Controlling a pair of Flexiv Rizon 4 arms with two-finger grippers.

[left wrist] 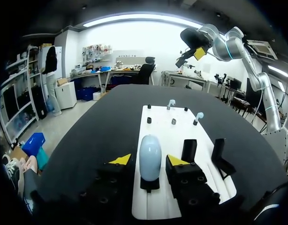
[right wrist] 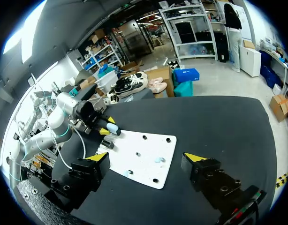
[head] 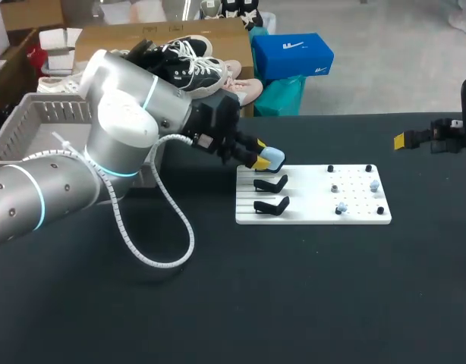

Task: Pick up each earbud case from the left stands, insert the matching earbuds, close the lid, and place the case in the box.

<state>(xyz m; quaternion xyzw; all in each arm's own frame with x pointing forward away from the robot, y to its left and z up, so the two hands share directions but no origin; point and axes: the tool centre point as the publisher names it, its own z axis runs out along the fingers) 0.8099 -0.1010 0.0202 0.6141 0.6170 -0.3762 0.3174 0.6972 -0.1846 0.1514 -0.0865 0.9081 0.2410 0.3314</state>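
Note:
A light-blue earbud case (head: 272, 158) stands upright on the farthest of three black stands on the white plate (head: 309, 216). My left gripper (head: 262, 153) straddles it. In the left wrist view the case (left wrist: 150, 158) sits between the yellow-tipped fingers (left wrist: 177, 161) with a thin gap on each side, so the gripper (left wrist: 148, 160) is open. The other two stands (head: 271, 184) are bare. Small light-blue earbuds (head: 373, 184) sit on pegs at the plate's right half. My right gripper (head: 404, 140) hangs wide open and holding nothing at the far right, well away from the plate (right wrist: 148, 157).
A grey slatted basket (head: 36, 125) stands at the table's left edge, behind my left arm. Its white cable loops down to the left of the plate. Black pegs mark the plate's right corners.

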